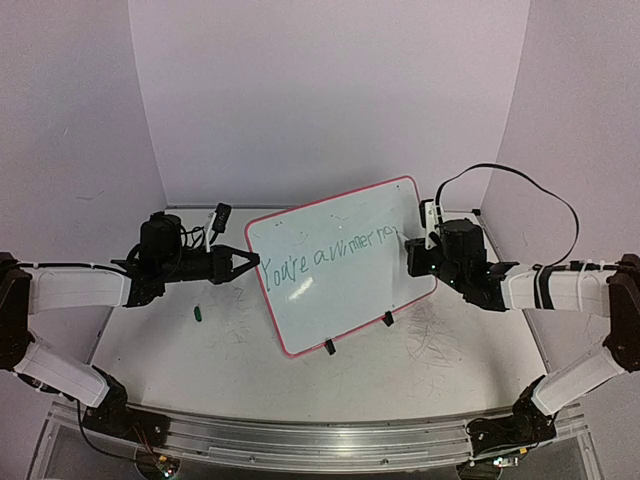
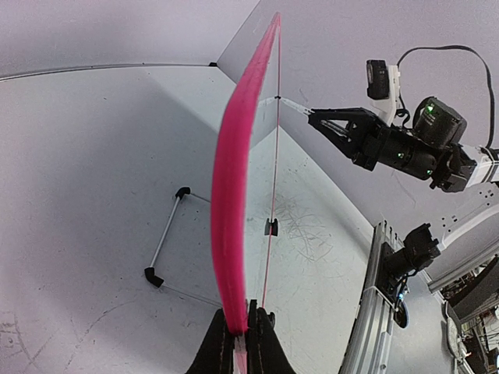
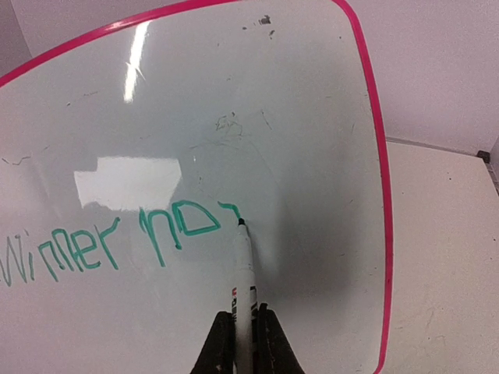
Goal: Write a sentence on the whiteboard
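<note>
The whiteboard [image 1: 340, 270], white with a pink-red frame, stands tilted on the table on two black clip feet. My left gripper [image 1: 250, 262] is shut on its left edge; the left wrist view shows the pink frame [image 2: 230, 195] edge-on, clamped between the fingers [image 2: 214, 351]. My right gripper [image 3: 243, 343] is shut on a white marker [image 3: 243, 273] whose tip touches the whiteboard [image 3: 312, 117] just right of the last green stroke. The sentence [image 1: 325, 260] in green reads "You're a winner no"; its end [image 3: 183, 226] shows in the right wrist view.
A small green marker cap [image 1: 199, 314] lies on the table left of the board. Faint grey scribbles [image 1: 435, 345] mark the tabletop. A thin wire stand [image 2: 168, 238] with black ends sits behind the board. White walls enclose the back and sides; a metal rail [image 1: 300, 440] runs along the near edge.
</note>
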